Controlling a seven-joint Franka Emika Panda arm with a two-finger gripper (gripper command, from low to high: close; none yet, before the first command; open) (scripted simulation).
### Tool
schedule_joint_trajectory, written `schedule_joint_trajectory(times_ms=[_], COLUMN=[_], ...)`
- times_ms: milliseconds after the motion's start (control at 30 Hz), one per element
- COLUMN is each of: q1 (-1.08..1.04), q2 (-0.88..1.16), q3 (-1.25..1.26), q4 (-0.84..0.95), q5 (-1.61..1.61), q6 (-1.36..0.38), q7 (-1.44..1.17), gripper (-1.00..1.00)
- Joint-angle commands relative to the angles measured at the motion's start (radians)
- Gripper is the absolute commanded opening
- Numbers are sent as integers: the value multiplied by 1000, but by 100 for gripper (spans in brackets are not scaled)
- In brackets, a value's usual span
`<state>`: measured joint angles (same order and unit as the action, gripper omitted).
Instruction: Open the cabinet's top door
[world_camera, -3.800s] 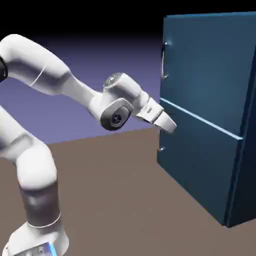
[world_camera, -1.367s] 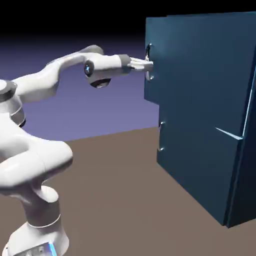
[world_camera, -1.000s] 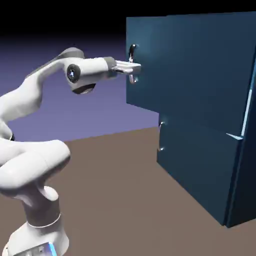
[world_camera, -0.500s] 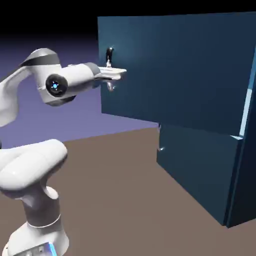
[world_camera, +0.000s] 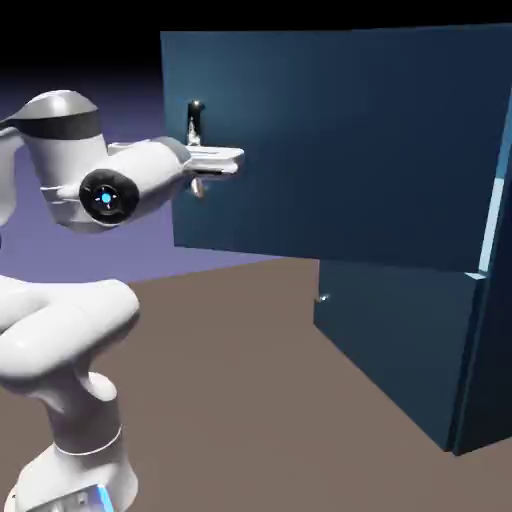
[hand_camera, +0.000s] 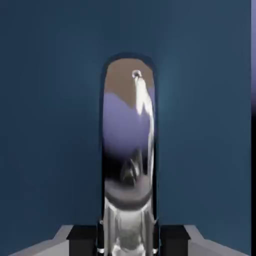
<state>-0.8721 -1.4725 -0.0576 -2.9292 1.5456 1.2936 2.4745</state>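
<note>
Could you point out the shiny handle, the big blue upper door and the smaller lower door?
Curved silver-grey bar handle (hand_camera: 129, 150), hand view: its mirrored middle.
Large dark-blue top door (world_camera: 340, 140), exterior view: middle of its flat face.
Shorter dark-blue lower door (world_camera: 400, 340), exterior view: its front panel.

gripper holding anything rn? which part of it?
Yes: the gripper is shut on the top door by its silver handle, about midway along the bar.
</note>
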Motion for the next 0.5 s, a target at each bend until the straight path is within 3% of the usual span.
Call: schedule_joint_trajectory(times_ms=[0,467], q1=[4,189], q2=[36,544], q3=[-35,-423], q4=[14,323], q5=[-38,-461], q6=[-25,-309], q7=[-23,-302], gripper=[-100,-100])
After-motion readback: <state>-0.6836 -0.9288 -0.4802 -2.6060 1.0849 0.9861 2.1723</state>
